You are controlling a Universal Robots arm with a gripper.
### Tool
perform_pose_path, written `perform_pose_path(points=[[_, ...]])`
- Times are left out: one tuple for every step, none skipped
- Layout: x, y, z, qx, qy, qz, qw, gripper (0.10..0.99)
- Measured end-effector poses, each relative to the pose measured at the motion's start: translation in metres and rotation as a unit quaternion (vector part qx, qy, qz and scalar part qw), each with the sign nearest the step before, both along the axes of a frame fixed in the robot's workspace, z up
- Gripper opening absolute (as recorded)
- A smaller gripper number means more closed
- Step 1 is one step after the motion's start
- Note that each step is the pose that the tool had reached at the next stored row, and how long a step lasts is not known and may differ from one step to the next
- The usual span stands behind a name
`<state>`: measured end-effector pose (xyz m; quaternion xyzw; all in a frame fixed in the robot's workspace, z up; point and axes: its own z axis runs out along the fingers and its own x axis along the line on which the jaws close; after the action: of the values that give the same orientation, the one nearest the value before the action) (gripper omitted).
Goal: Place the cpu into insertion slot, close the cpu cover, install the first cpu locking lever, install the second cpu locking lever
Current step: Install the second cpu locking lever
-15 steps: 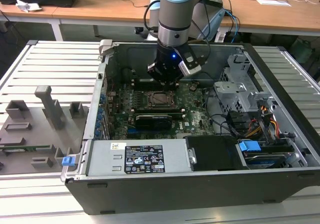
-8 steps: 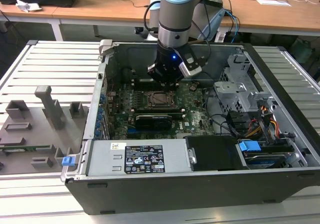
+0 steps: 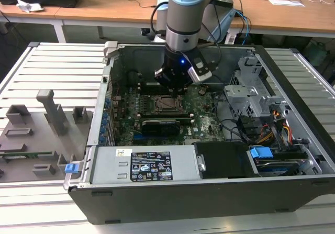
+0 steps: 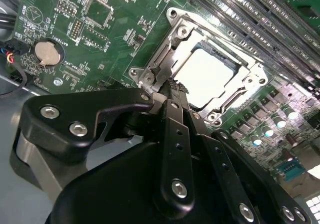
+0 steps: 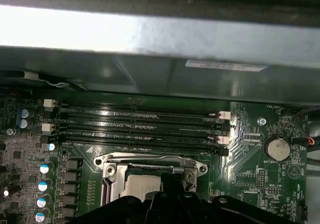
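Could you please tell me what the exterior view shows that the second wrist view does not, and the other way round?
The exterior view takes in the whole open computer case, the blue drive clip and the grey slatted table. The second wrist view brings out the coin battery and the gripper at the socket's edge. Both show the green motherboard and the cpu lying in its socket.

Nothing printed here can be made out. The black rectangular label [image 3: 151, 166] on the grey metal power supply box [image 3: 141, 166], well apart from the claw [image 3: 175, 89] at the cpu socket, carries white marks too small to read, as does the small white sticker [image 3: 123, 152] beside it.
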<state>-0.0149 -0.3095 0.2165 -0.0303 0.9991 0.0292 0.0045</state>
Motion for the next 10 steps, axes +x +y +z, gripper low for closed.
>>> perform_pose_path(points=[[0.0000,-0.0008,0.0000,0.0000,0.0000,0.000,1.0000,0.106],[0.0000,-0.0018,0.0000,0.0000,0.0000,0.000,1.0000,0.106],[0.0000,-0.0024,0.0000,0.0000,0.0000,0.000,1.0000,0.106],[0.0000,-0.0029,0.0000,0.0001,0.0000,0.000,1.0000,0.106],[-0.0001,-0.0032,0.0002,0.0000,0.0000,0.000,1.0000,0.106],[-0.0001,-0.0034,0.0009,-0.0001,0.0001,0.000,1.0000,0.106],[-0.0001,-0.0034,0.0018,0.0000,0.0000,0.000,1.0000,0.106],[0.0000,-0.0034,0.0056,0.0001,0.0000,0.000,1.0000,0.106],[0.0000,-0.0034,0.0113,0.0000,0.0000,0.000,1.0000,0.106],[0.0000,-0.0034,0.0162,0.0000,0.0000,0.000,1.0000,0.106]])
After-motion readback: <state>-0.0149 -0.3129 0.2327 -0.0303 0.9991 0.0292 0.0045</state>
